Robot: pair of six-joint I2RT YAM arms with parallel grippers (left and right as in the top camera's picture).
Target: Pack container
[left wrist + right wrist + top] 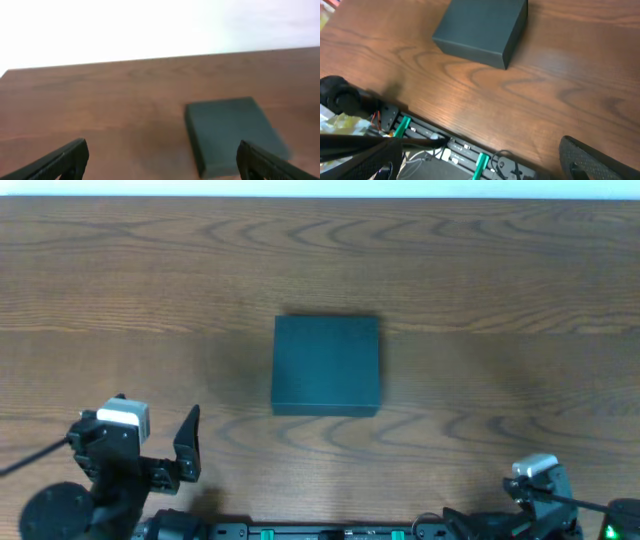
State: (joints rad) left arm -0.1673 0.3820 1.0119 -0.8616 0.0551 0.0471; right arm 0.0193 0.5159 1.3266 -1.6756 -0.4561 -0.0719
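Note:
The container (327, 366) is a dark teal matte box lying flat in the middle of the wooden table, its lid down. In the left wrist view the container (232, 132) lies ahead and to the right, and in the right wrist view the container (482, 27) is at the top, far ahead. My left gripper (162, 167) is open with only bare wood between its fingers (70, 157). It sits at the near left of the table, well short of the box. My right gripper (480, 162) is open too and holds nothing, hovering over the table's front edge at the near right.
A black rail with green clamps (480, 162) and cables runs along the table's front edge. Crinkled light packaging (332, 125) shows off the table at the left of the right wrist view. The table's far edge (320, 198) runs along the top.

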